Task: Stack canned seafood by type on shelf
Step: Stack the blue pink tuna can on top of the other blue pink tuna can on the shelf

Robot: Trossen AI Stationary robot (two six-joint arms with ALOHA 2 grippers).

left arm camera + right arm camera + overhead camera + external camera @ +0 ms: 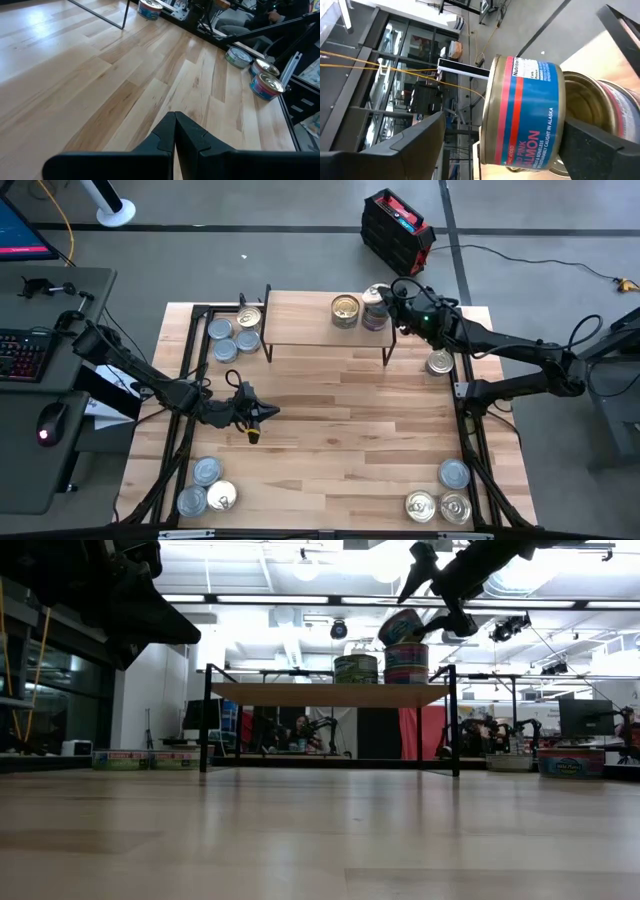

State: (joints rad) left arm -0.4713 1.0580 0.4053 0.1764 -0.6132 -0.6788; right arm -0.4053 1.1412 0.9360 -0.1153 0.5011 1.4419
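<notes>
Nearest the right wrist camera is a blue-and-red pink salmon tin (525, 112), sitting between the right gripper's (505, 140) two dark fingers. The fingers are spread wide, and whether they press the tin or merely flank it cannot be told. In the low view that tin (401, 628) hangs tilted just above a stack of tins (406, 663) on the shelf (330, 694), under the right gripper (440, 610). From above, the right gripper (395, 302) sits over the shelf's (300, 315) right end, with a gold-lidded tin (345, 310) just to the left of the stack (374, 315).

The left gripper (262, 412) hovers over bare tabletop (340, 410) left of centre, fingers (195, 137) pressed together and holding nothing.

Other tins lie in groups around the table — four at the far left beside the shelf (232, 335), three at the near left corner (205, 488), three at the near right corner (440, 495), and a single silver-lidded one (440, 362) by the right edge, below the right arm.
</notes>
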